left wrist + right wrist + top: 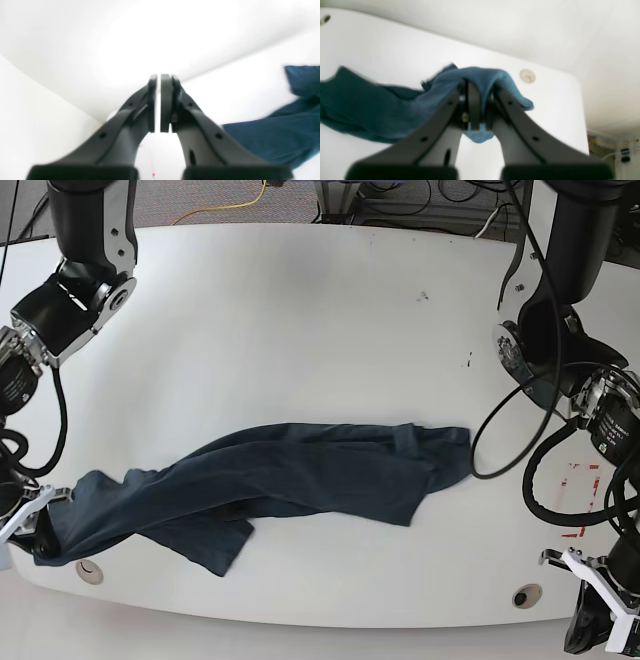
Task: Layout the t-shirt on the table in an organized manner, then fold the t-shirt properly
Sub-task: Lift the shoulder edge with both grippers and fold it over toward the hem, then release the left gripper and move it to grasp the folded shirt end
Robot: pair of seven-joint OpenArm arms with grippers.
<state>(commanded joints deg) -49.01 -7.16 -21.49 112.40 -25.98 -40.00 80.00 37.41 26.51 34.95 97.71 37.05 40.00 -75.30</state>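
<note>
The dark navy t-shirt [300, 475] lies bunched and stretched in a long diagonal band across the white table [300, 310], from the front left corner to the middle right. My right gripper [38, 532] is at the front left corner, shut on an end of the t-shirt [370, 110]; the wrist view shows fabric draped over and pinched between the fingers of that gripper [480, 86]. My left gripper [600, 632] sits at the front right corner, apart from the cloth. Its fingers [166, 100] are shut with nothing between them, and the t-shirt [275, 135] lies off to the left.
Two round grommet holes [90, 571] [526, 594] sit near the front edge, one right beside my right gripper. Red tape marks [580, 500] lie at the right, under the left arm's cables. Both arms' bases stand at the table's far corners.
</note>
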